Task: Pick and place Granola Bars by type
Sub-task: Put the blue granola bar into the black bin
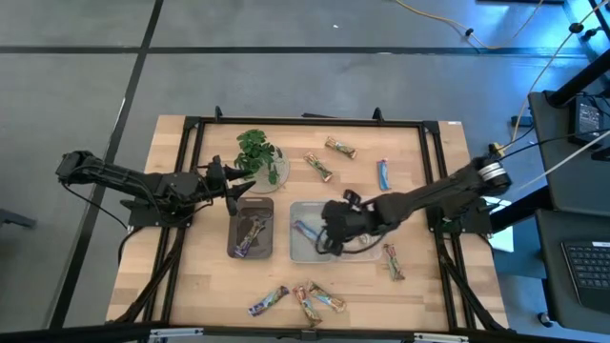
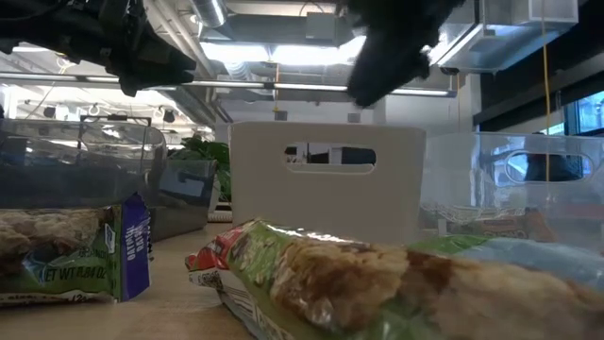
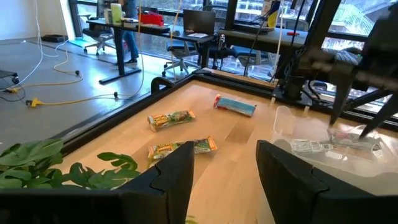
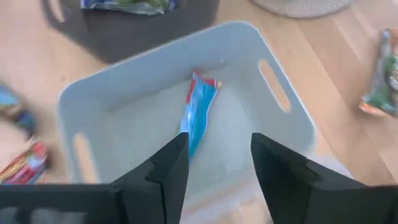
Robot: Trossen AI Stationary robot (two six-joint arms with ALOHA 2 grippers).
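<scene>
Right claw (image 4: 214, 168) open, empty over white bin (image 4: 280, 118) holding blue bar (image 4: 198, 112); left claw (image 3: 224, 168) open, seemingly beside plant (image 1: 257, 152)

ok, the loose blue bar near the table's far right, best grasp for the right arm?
Take the blue bar across its narrow middle, coming straight down from above. It lies flat, long axis running roughly front-to-back, with bare wood on both long sides, so the fingers should fit. The right gripper, open, sits over the pale bin.
</scene>
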